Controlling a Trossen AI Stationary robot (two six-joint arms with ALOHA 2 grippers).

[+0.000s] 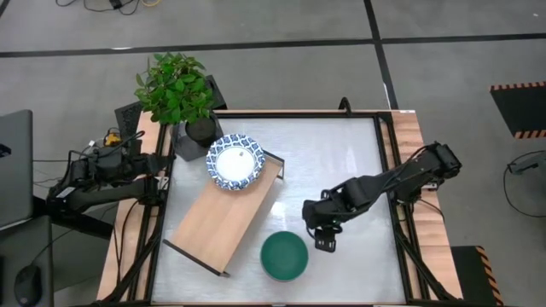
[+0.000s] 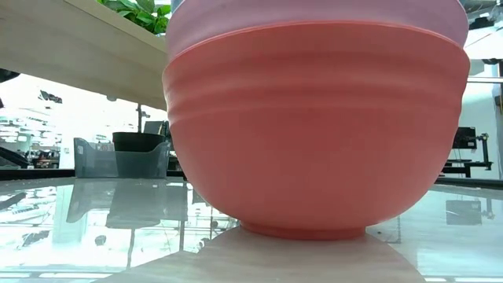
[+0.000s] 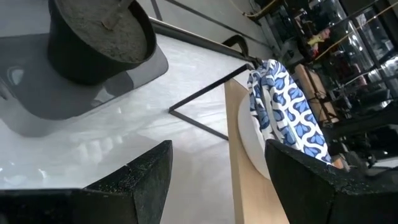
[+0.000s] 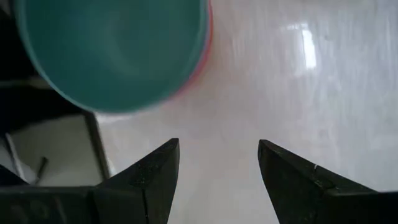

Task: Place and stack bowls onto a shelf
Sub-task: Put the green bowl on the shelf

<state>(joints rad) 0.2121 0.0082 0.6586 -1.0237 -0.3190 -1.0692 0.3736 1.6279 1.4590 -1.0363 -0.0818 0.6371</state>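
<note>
The right hand (image 1: 325, 241) hangs over the bench (image 1: 341, 170) with its two dark fingers (image 4: 152, 171) spread apart and nothing between them, just beside the stack of bowls (image 1: 284, 256) near the front edge. From above that stack shows a green bowl (image 4: 112, 53) on top; the right wrist view catches a red rim peeking out under it, and the low view, very close, shows a red bowl (image 2: 314, 134) standing on the bench with a pink one (image 2: 314, 20) nested inside. Farther out, the shelf (image 1: 217, 222) lies slanted across the bench's left half, a light-wood board with thin black end frames. A blue-and-white patterned bowl (image 1: 235, 161) with a white centre sits on its far end. Just past that end stands a black plant pot (image 1: 201, 130) with a leafy green plant (image 1: 173, 85). The left hand (image 1: 158, 175) waits at the bench's left edge, fingers (image 3: 149, 180) parted and empty, looking toward the pot and the patterned bowl.
</note>
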